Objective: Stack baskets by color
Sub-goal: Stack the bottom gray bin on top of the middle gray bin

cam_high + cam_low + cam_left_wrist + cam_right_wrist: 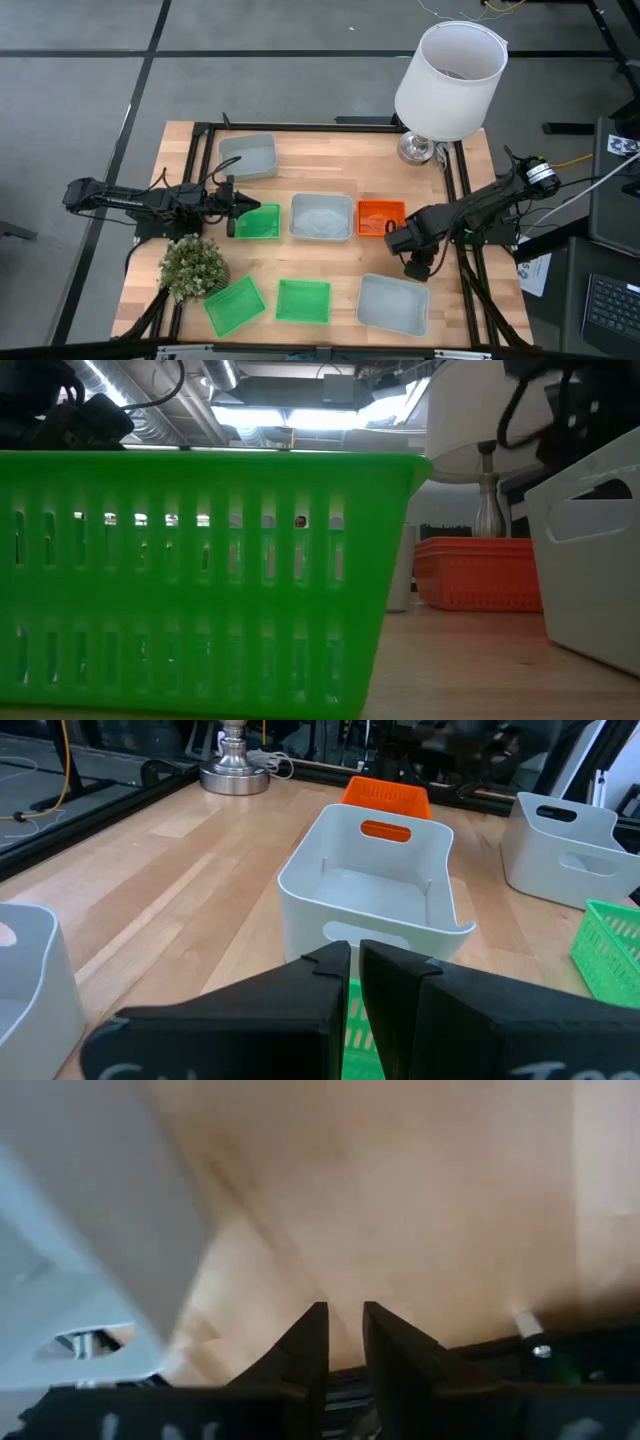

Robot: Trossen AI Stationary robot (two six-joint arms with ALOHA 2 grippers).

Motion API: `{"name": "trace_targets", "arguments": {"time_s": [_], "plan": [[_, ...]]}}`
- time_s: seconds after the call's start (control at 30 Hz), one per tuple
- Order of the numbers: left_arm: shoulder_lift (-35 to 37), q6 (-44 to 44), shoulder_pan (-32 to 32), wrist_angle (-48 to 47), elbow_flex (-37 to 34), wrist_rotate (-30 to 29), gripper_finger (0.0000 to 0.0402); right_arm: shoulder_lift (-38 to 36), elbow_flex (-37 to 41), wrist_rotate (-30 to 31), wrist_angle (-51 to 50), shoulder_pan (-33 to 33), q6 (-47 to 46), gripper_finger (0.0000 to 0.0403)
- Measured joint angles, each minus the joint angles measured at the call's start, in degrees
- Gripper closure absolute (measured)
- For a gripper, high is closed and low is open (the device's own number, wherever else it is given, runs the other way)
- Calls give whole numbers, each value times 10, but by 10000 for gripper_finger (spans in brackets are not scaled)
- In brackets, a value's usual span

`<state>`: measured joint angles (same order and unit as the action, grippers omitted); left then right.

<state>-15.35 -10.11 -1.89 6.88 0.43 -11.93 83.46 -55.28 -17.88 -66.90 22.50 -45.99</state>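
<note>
Seven baskets lie on the wooden table. Three are green [258,222] [234,304] [303,301], three are pale grey [247,157] [322,217] [394,303], and one is orange [381,218]. My left gripper [237,210] lies nearly level at the left rim of the middle-row green basket [350,1020], fingers shut; I cannot tell whether it touches the rim. My right gripper [417,268] points steeply down between the orange basket and the near-right grey basket [80,1270]. Its fingers [345,1330] stand a little apart with nothing between them.
A big white lamp [448,80] stands at the far right corner, and a small bushy plant [192,265] at the near left. A black frame [300,127] runs around the table. Bare wood shows in the far middle [330,160].
</note>
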Motion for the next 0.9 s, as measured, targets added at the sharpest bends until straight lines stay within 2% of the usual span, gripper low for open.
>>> {"name": "trace_targets", "arguments": {"time_s": [0.1,0.27,0.33,0.57,0.9], "plan": [[0,0,0,0,0,0,380,0,-38,31,0,28,9,336],[0,0,0,0,0,0,380,0,-78,150,44,71,36,336],[0,0,0,0,0,0,380,0,-80,171,80,81,44,336],[0,1,0,0,0,0,380,0,-60,173,205,88,91,336],[0,0,0,0,0,0,380,1,-55,179,229,88,90,336]]}}
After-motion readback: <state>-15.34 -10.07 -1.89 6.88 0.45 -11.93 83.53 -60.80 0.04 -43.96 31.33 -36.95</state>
